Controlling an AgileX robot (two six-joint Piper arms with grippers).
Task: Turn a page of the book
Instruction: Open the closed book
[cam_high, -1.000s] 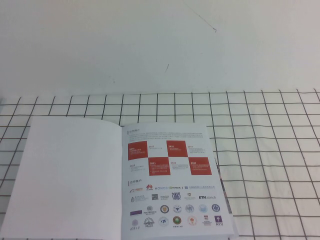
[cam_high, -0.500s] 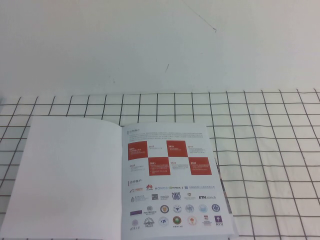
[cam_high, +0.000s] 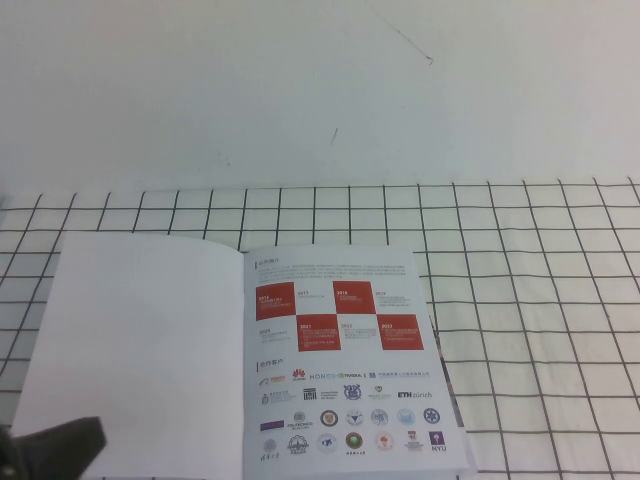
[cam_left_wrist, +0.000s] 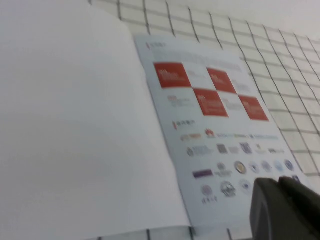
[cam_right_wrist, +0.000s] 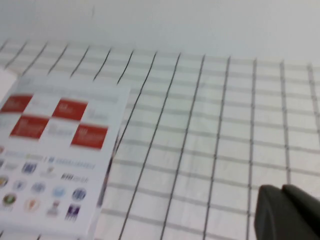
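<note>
The book lies open on the grid cloth. Its left side is a plain blank white sheet. The page on the right shows red checker squares above rows of small logos and lies flat. It also shows in the left wrist view and in the right wrist view. My left gripper is shut and empty over the blank sheet's near left corner; in its wrist view it hovers above the page's near part. My right gripper is shut and empty over bare cloth to the right of the book, out of the high view.
A white cloth with a black grid covers the table to the right of and behind the book. A plain white wall rises at the back. The book's near edge runs off the bottom of the high view.
My left gripper has come into the high view at the bottom left, over the blank sheet's near corner. The book and page have not moved.
</note>
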